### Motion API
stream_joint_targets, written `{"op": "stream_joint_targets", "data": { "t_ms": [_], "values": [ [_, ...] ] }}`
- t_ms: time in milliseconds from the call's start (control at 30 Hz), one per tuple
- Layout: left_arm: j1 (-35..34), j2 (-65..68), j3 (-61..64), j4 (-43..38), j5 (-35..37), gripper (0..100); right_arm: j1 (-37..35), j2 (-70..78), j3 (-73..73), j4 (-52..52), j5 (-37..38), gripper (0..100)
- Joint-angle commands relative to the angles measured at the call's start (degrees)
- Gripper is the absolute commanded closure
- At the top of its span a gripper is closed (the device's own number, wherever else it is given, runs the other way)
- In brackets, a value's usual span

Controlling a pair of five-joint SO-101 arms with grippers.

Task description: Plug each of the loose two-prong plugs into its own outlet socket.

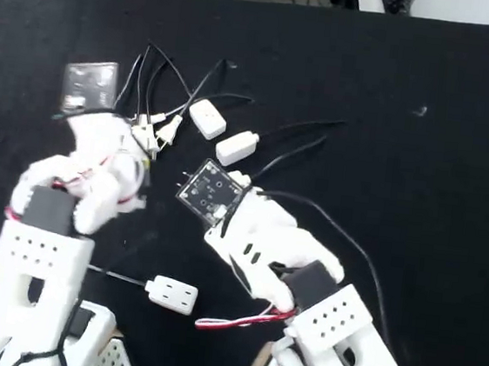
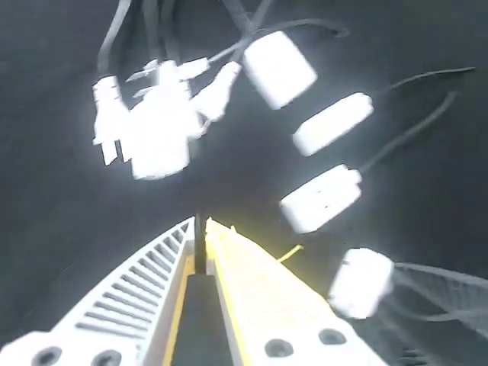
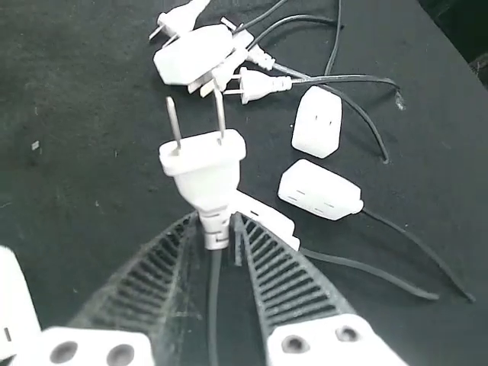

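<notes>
My right gripper (image 3: 216,225) is shut on the neck of a white two-prong plug (image 3: 202,164), whose prongs point away from it. The left wrist view also shows this held plug (image 2: 360,282). Just beyond it lie three white outlet sockets (image 3: 316,122) (image 3: 320,191) (image 3: 263,217); two of them show from above (image 1: 206,118) (image 1: 237,147). A bunch of loose white plugs (image 1: 154,130) (image 2: 160,130) on black cords lies left of the sockets. My left gripper (image 2: 200,223) is shut just short of that bunch, with only a thin dark line between its tips.
A white multi-outlet block (image 1: 172,293) on a black cord lies near the front, between the two arms. Black cords (image 1: 302,137) trail from the sockets to the right and back. The black table (image 1: 421,167) is open at the right and far side.
</notes>
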Motion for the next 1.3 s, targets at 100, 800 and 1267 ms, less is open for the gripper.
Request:
{"op": "stream_joint_targets", "data": {
  "t_ms": [100, 800, 1267],
  "values": [
    [6.9, -9.1, 10.2, -12.3, 2.1, 97, -0.8, -1.6, 3.1, -4.1, -3.0, 98.8],
    [20.3, -41.5, 34.2, -22.7, -8.7, 97, 2.0, -1.6, 3.4, -4.0, -3.7, 98.8],
    [16.8, -9.4, 23.6, -27.7, -8.7, 97, 2.3, -2.1, 3.3, -4.0, -3.6, 98.8]
  ]
}}
